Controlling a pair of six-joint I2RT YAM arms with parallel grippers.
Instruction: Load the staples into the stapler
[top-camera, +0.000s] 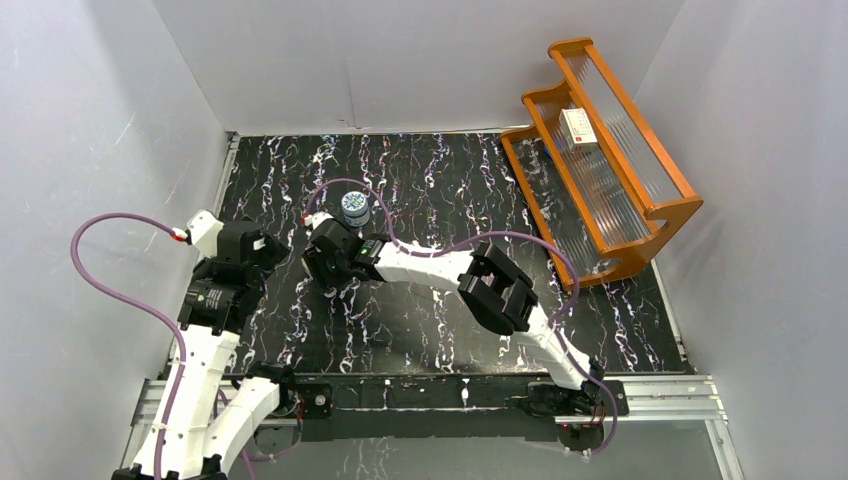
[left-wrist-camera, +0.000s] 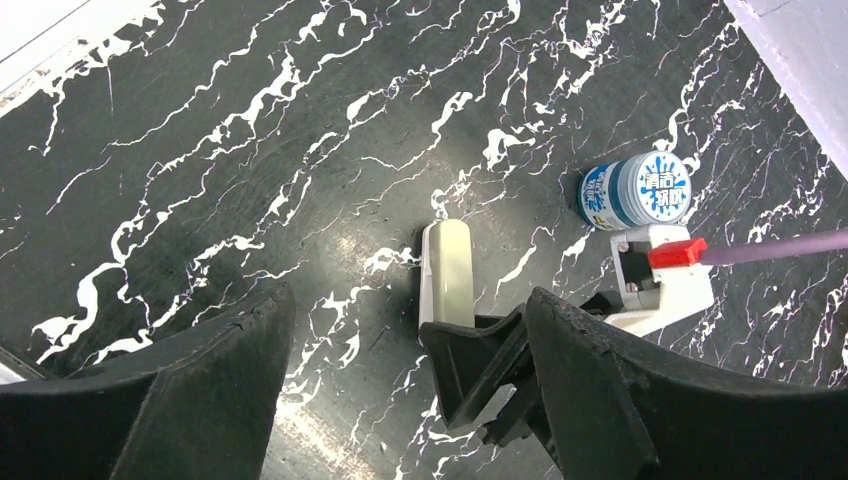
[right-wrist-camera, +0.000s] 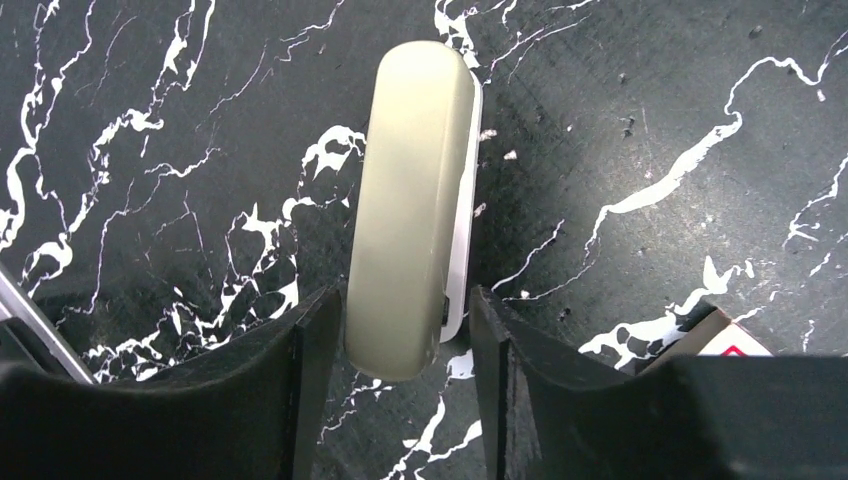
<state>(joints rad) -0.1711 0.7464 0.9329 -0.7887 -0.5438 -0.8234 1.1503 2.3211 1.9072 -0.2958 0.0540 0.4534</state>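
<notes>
Stapler (right-wrist-camera: 410, 200): cream plastic top, smooth, looked satin; white plastic base edge.
Table (left-wrist-camera: 200, 150): black w/ white veining, marble-look, semi-gloss, showed a glare patch.
Left gripper (left-wrist-camera: 405, 300) fingers (left-wrist-camera: 210, 400) & right gripper (right-wrist-camera: 400, 310) fingers (right-wrist-camera: 560, 400): matt black plastic, edges looked slightly rough.
Tin (left-wrist-camera: 640, 190): glossy blue/white printed wrap.
Rack (top-camera: 665, 215): orange-brown wood, looked varnished; ribbed clear panels.
Cable (left-wrist-camera: 780, 245): purple, smooth.

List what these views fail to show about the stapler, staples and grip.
- Stapler: top view, hidden under the right gripper.
- Staples: right wrist view, only a red-and-white cardboard corner shows, cut off by the gripper's body.
- Grip: right wrist view, whether the fingers touch the stapler is too close to tell.
</notes>
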